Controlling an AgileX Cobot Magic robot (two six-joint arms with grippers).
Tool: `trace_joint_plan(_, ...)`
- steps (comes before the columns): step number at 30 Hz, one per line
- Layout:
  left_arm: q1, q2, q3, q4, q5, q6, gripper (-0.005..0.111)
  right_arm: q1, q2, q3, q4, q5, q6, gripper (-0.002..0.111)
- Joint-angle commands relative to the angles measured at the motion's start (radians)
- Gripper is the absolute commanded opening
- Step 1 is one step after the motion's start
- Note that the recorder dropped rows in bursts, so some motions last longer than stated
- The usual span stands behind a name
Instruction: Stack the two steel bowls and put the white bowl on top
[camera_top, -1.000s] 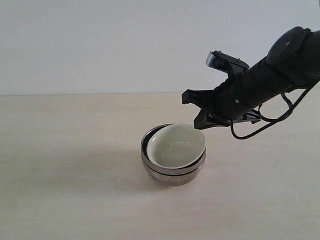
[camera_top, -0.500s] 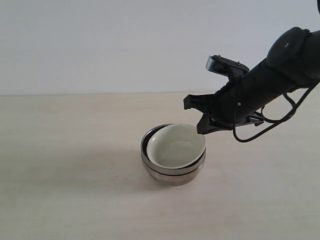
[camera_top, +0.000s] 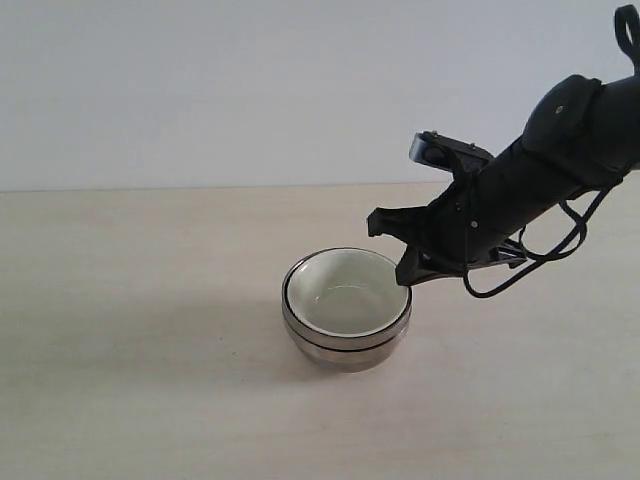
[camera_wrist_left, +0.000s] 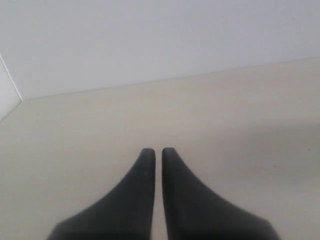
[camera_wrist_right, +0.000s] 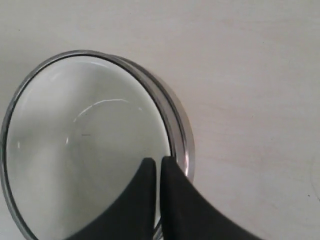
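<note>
The two steel bowls stand nested one in the other at the middle of the table. The white bowl sits level inside the upper one. In the right wrist view the white bowl fills the steel rim. My right gripper hovers at the stack's right rim, and its fingertips are shut over the white bowl's edge with nothing seen between them. My left gripper is shut over bare table, and no bowl appears in its view. The white bowl's small dark mark is in view.
The light wooden table spreads around the stack, with a pale wall behind it. The right arm's cable loops below the arm. The left arm is outside the exterior view.
The white bowl was tilted, its right rim propped on the steel rim; it now lies level in the steel bowls. The right gripper has lowered slightly toward the rim.
</note>
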Motion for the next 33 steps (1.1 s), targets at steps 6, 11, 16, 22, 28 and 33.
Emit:
trace_joint_plan(6, 0.003, -0.004, 0.003, -0.008, -0.008, -0.01, 0.004, 0.0, -0.042, 0.004, -0.008, -0.013, -0.003, 0.001)
trace_joint_plan(11, 0.003, -0.004, 0.003, -0.008, -0.008, -0.01, 0.004, 0.0, -0.108, 0.004, -0.015, -0.011, 0.005, 0.001)
trace_joint_plan(16, 0.003, -0.004, 0.003, -0.008, -0.008, -0.01, 0.004, 0.0, -0.273, 0.154, -0.04, -0.087, 0.034, 0.001)
trace_joint_plan(22, 0.003, -0.004, 0.003, -0.008, -0.008, -0.01, 0.004, 0.0, -0.598, 0.501, -0.021, -0.267, 0.038, 0.001)
trace_joint_plan(28, 0.003, -0.004, 0.003, -0.008, -0.008, -0.01, 0.004, 0.0, -0.92, 0.759, -0.006, -0.282, 0.081, 0.001)
trace_joint_plan(33, 0.003, -0.004, 0.003, -0.008, -0.008, -0.01, 0.004, 0.0, -1.025, 0.772, -0.005, -0.131, 0.107, 0.001)
